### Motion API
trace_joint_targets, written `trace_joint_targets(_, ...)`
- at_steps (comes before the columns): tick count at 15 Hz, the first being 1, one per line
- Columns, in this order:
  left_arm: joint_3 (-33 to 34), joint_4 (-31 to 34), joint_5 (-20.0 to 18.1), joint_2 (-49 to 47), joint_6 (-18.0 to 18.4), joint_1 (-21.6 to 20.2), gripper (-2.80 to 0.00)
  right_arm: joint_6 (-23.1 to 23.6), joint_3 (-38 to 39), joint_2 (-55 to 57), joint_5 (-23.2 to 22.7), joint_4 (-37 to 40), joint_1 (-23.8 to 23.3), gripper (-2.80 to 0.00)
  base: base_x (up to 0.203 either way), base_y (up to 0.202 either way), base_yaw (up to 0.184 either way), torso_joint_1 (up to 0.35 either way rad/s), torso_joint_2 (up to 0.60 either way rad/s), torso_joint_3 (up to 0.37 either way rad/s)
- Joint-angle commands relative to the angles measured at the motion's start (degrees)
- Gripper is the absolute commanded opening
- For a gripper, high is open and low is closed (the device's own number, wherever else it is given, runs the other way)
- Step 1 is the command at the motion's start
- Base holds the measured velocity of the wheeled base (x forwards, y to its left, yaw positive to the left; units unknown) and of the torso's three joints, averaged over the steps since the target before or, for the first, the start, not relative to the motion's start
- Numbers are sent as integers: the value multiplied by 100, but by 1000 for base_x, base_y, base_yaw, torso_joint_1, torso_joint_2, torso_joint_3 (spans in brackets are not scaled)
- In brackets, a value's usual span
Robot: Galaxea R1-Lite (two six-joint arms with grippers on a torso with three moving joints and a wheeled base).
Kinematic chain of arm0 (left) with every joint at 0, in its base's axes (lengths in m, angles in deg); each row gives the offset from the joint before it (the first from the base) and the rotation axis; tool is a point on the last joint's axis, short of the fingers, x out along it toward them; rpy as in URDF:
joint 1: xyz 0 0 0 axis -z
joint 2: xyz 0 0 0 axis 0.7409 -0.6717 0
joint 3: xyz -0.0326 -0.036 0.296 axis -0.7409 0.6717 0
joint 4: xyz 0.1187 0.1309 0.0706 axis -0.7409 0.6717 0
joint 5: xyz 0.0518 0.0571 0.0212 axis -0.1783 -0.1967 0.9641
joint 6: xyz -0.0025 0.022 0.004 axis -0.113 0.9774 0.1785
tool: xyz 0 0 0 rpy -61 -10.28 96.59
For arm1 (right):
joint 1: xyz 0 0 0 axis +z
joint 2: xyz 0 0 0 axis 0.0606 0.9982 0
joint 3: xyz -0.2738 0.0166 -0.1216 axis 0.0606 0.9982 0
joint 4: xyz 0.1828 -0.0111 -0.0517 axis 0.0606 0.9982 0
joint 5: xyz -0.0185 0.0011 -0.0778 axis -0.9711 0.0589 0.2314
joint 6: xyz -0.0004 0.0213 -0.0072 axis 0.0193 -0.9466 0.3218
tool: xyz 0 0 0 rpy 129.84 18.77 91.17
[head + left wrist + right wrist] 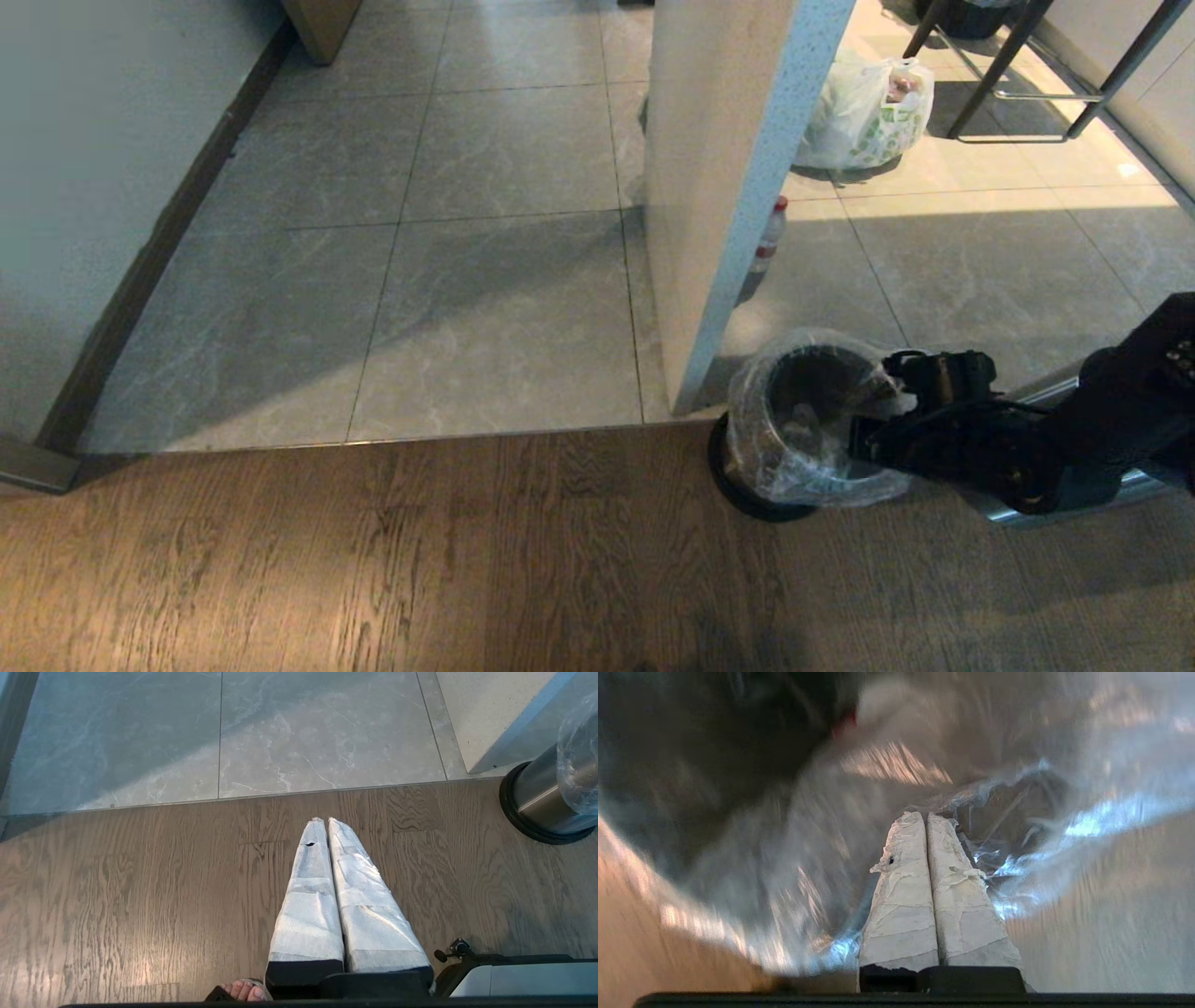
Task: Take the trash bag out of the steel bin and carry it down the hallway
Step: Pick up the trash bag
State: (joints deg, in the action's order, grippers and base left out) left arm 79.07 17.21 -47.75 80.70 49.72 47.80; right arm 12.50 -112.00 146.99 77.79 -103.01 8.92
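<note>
The steel bin stands on the wood floor at the lower right, beside a white pillar, and its shiny side also shows in the left wrist view. The clear trash bag lines it and is draped over the rim. My right gripper reaches in from the right at the rim, fingers shut, tips among crinkled plastic. I see no film between the fingers. My left gripper hangs shut and empty over the wood floor. The tiled hallway lies ahead.
A white pillar rises just behind the bin. A small bottle stands by it. A white bag with green print sits beyond, near metal chair legs. A person's toes show behind my left gripper.
</note>
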Motion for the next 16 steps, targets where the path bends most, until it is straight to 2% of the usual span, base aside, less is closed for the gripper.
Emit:
trace_joint_targets(1, 0, -3, 0, -2, 2, 0, -280, -2, -149, 265, 32, -178, 0, -280, 0, 0, 0, 0, 0, 0)
trace_joint_targets(5, 0, -3, 0, -2, 2, 0, -280, -14, -586, 784, 265, -615, 15, -280, 0, 0, 0, 0, 0, 0)
trace_joint_targets(9, 0, -3, 0, -2, 2, 0, -280, -24, -1387, 1247, 408, -1046, 34, -280, 0, 0, 0, 0, 0, 0)
trace_joint_targets(16, 0, -3, 0, -2, 2, 0, -280, -262, -1925, 1783, 488, -1764, 228, -280, 0, 0, 0, 0, 0, 0)
